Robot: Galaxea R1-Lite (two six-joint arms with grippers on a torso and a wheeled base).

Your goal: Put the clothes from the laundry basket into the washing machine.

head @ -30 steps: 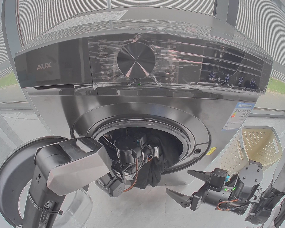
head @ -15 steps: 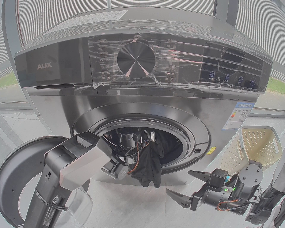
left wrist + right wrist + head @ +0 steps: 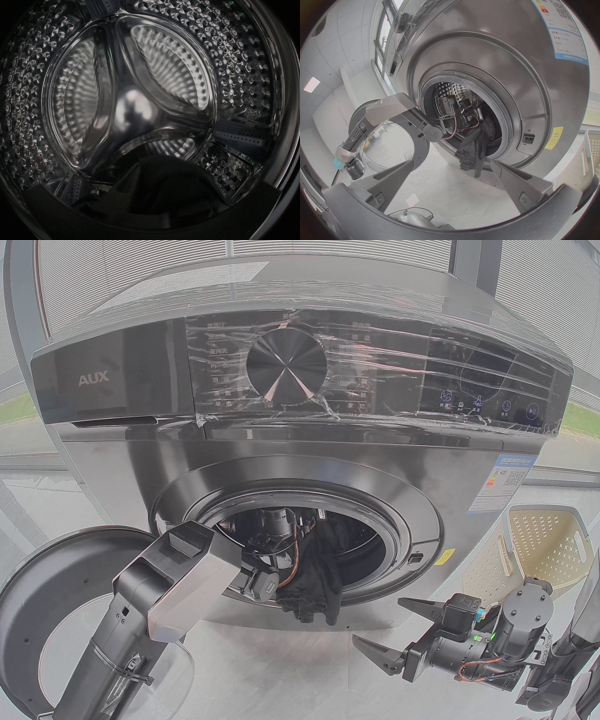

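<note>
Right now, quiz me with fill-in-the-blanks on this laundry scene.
The black garment drapes over the ___ rim of the drum opening.
The washing machine door stands ___.
The laundry basket stands beside the washing machine on the robot's ___.
The right gripper is ___ the drum, not inside.
Answers: lower, open, right, outside.

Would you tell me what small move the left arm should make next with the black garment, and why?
Probably open the left gripper and draw the left arm back toward the door opening. The black garment hangs over the lower rim of the washing machine door opening, partly outside, so it isn't fully loaded. The open right end effector sits apart from it.
</note>
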